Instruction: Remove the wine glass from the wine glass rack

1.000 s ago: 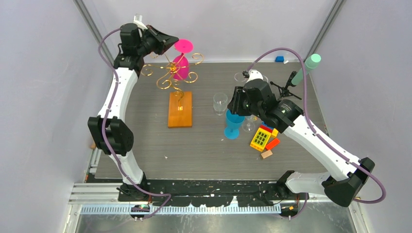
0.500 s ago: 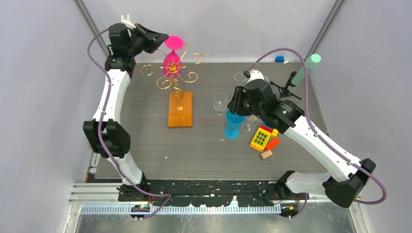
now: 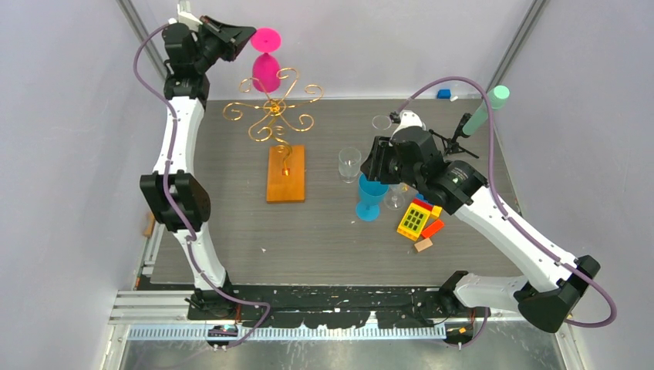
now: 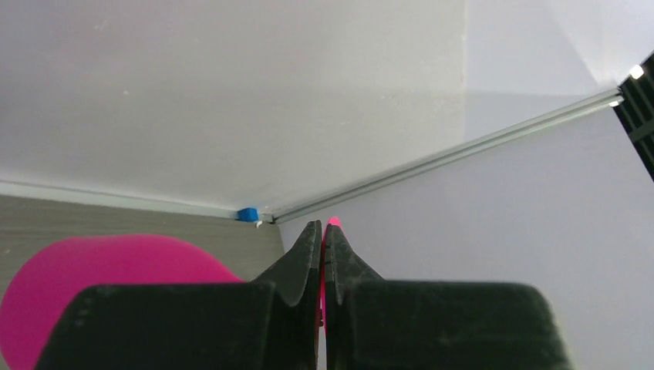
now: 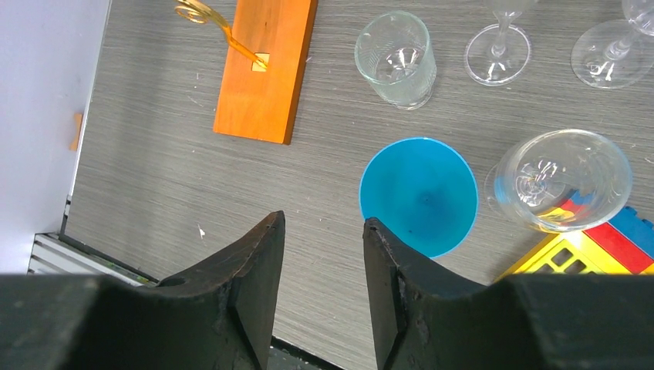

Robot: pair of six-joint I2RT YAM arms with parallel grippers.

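Note:
The pink wine glass (image 3: 265,71) hangs upside down in the air, lifted above and behind the gold wire rack (image 3: 271,116). My left gripper (image 3: 248,35) is shut on the glass's flat pink foot, whose thin edge shows between the fingers in the left wrist view (image 4: 333,225); the pink bowl (image 4: 100,285) shows at lower left there. The rack stands on its orange-brown wooden base (image 3: 285,173), also in the right wrist view (image 5: 264,73). My right gripper (image 5: 322,231) is open and empty above the table, beside a blue cup (image 5: 419,194).
Clear glasses (image 3: 349,163) and the blue cup (image 3: 371,196) stand mid-table. Coloured bricks (image 3: 419,220) lie to their right. A black tripod with a mint-green tip (image 3: 484,108) stands at the far right. Grey walls enclose the table.
My left gripper has lifted the pink glass up and back, off the rack's scroll arms. The right arm has barely moved.

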